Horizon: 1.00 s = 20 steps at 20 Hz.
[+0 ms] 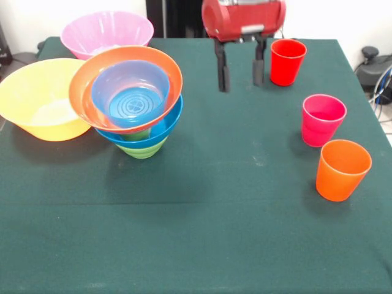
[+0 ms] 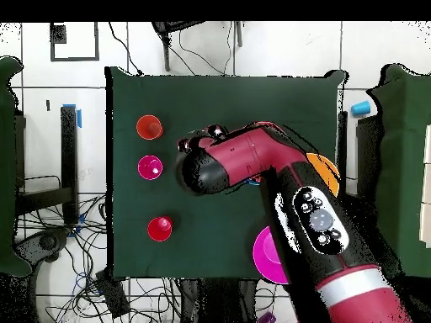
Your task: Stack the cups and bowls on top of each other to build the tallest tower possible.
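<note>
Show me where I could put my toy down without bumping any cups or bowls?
The biggest bare patch is the near stretch of the green table, in front of the tower and the orange cup. The middle, between the tower and the pink cup, is free too. It's crowded around the yellow bowl, the pink bowl and the gripper.

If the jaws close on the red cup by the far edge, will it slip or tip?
The red cup looks glossy with tapered walls, so a grip could slide upward; closing low seems safer. It stands upright on a base narrower than its mouth, so a sideways nudge near the rim may tip it. It appears to be thin, empty plastic, probably light. The gripper hangs open beside it.
</note>
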Available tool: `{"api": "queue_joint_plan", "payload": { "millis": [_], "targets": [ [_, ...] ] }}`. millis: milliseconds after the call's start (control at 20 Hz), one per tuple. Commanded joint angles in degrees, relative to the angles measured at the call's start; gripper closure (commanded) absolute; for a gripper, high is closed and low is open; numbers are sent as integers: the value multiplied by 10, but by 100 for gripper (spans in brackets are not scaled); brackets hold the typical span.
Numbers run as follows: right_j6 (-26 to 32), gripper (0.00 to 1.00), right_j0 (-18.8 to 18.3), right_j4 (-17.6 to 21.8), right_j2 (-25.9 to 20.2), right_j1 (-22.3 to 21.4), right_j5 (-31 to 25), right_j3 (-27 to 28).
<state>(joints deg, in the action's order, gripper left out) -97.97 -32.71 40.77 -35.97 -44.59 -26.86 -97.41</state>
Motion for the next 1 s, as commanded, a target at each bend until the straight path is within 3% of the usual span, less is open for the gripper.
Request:
{"api": "queue_joint_plan", "payload": {
  "millis": [50, 300, 400, 600, 750, 1000],
  "targets": [
    [-124, 0, 55, 50, 106, 74, 64, 38],
    [-90, 0, 58, 40, 96, 113, 102, 33],
    [-55, 0, 34, 24, 61, 127, 103, 18],
    [-42, 0, 9, 10, 30, 142, 123, -2],
    [-13, 0, -36, -11, -13, 136, 105, -21],
    [3, 0, -69, -22, -53, 144, 94, -26]
  ]
}}
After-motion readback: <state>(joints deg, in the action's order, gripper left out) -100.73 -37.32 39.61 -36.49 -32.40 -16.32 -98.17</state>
